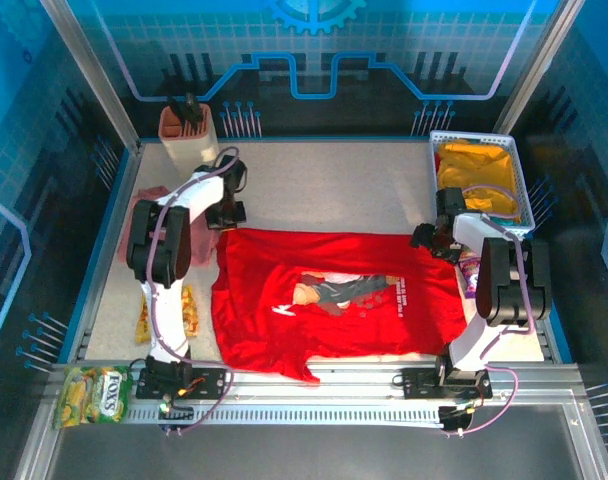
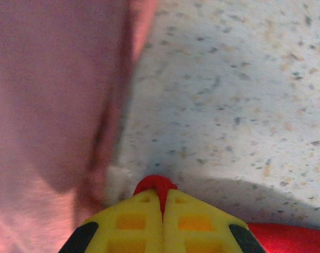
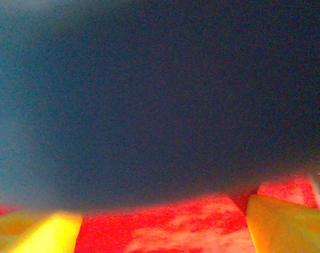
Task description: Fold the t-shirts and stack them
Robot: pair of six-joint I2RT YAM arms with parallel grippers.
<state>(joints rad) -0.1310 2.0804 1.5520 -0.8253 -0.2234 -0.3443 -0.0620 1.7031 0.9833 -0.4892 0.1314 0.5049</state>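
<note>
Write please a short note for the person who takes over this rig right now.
Left gripper: shut on the far left corner of the red t-shirt.
Right gripper: open, above its far right corner.
The red t-shirt lies spread on the table, print up, far side folded in.
The pink t-shirt lies beside it, under the left arm.
Done: nothing stacked.
Left: finish folding the red one, stack both.

Pink shirt (image 2: 49, 89) blurred, cut off at left edge, left wrist view. Red shirt (image 1: 334, 330) lettering (image 1: 404, 292) too small to read. Dark blur (image 3: 160, 95), upper right wrist view, unidentifiable.
</note>
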